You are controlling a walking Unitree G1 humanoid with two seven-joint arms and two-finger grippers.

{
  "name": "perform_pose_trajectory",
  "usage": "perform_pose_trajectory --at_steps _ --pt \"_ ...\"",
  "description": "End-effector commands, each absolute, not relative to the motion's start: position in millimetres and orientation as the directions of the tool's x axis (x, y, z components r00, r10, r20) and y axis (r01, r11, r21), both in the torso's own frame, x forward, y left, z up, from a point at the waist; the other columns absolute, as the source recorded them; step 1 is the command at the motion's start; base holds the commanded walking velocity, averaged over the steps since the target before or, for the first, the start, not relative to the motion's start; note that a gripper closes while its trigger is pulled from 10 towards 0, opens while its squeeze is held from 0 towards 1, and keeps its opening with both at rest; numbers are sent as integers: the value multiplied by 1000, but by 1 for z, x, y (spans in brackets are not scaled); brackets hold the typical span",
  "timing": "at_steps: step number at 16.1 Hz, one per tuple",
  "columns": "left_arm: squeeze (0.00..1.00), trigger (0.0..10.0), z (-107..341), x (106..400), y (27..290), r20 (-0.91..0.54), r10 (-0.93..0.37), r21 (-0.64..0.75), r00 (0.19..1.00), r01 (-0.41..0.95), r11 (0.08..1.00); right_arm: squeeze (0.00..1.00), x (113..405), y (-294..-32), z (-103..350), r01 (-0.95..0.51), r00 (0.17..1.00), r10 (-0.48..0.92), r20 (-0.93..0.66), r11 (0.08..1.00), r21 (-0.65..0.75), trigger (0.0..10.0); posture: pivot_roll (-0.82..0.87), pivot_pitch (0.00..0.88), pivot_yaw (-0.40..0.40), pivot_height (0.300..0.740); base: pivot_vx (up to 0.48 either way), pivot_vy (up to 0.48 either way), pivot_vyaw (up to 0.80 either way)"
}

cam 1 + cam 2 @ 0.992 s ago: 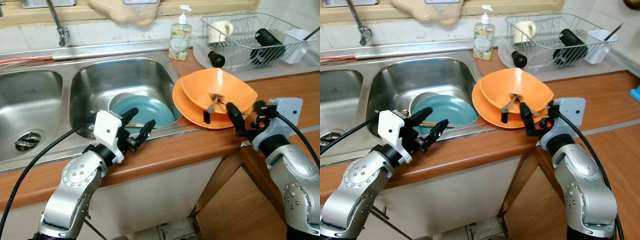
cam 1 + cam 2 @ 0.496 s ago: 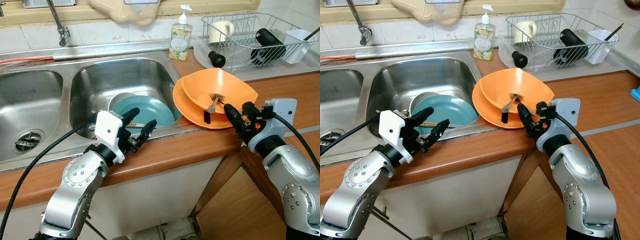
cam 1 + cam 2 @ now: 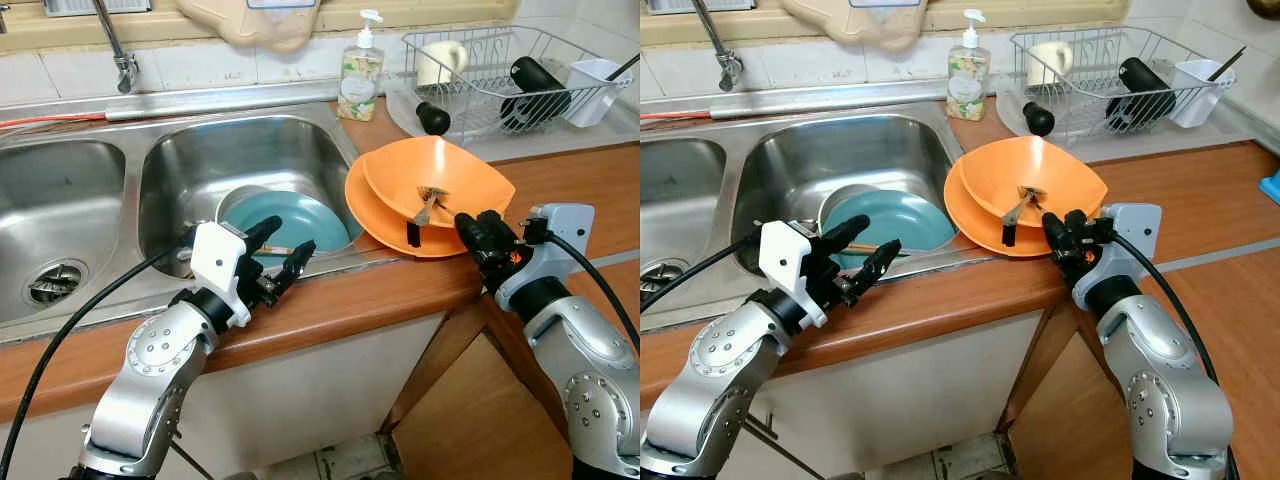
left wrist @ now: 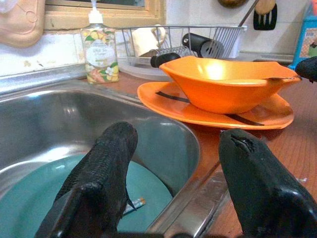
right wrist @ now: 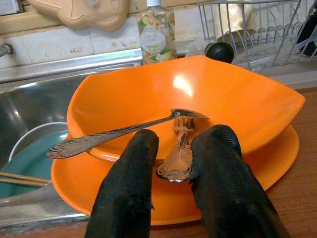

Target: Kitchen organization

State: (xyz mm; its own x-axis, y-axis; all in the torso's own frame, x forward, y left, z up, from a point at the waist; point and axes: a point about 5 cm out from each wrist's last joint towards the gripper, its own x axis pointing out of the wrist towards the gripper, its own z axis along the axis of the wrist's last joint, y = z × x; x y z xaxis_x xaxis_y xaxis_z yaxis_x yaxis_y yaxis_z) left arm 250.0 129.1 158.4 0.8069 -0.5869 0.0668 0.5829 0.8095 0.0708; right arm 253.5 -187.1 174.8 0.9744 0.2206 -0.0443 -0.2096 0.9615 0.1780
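Kitchen organization, approach to the cutlery. The right gripper (image 3: 1068, 232) stands at the near rim of the orange bowl (image 3: 1040, 178), which sits on an orange plate (image 3: 975, 222) on the wooden table (image 3: 1200, 205) just beside the sink (image 3: 840, 160). In the right wrist view its two fingers (image 5: 126, 198) are slightly apart and bracket the ornate handle end of a fork (image 5: 177, 157); whether the pads already touch the handle cannot be told. A spoon (image 5: 119, 133) lies across the bowl with its tip over the fork's tines. The left gripper (image 3: 272, 258) hovers with its jaws spread wide over the front edge of the sink, above a teal plate (image 3: 285, 215) that carries chopsticks (image 3: 272, 250).

The step in hand appears to be grasping the fork. To do it well, the fingers should close squarely on the handle's broad end, centred, so the thin metal does not pivot out. The lift should go straight up and slowly, since the spoon overlaps the tines and may be dragged or flipped. Pressing down on the rim should be avoided, as the bowl could tip or slide on its plate. A dish rack (image 3: 1110, 70) behind seems a likely destination.
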Motion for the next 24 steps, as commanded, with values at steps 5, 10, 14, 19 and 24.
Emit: perform_pose_trajectory --at_steps 5,10,14,19,24 --pt "0 10000 162 250 124 77 -609 82 790 604 793 0 251 -189 180 -207 976 215 -28 964 166 0 -45 0 8 740 0 0 0" --pt "0 10000 163 251 124 77 -609 85 789 604 793 0 254 -194 189 -216 974 220 -43 972 91 0 -47 0 8 740 0 0 0" --pt "0 10000 163 251 124 75 -613 89 786 607 789 0 255 -202 203 -270 960 266 -88 962 -37 0 -49 0 9 740 0 0 0" --pt "0 10000 164 252 124 73 -615 93 785 608 788 0 257 -209 217 -293 953 283 -110 952 -94 0 -51 0 10 740 0 0 0" --pt "0 10000 162 252 124 65 -617 98 784 611 786 0 253 -204 211 -357 927 336 -169 928 -111 0 -51 0 14 740 0 0 0"
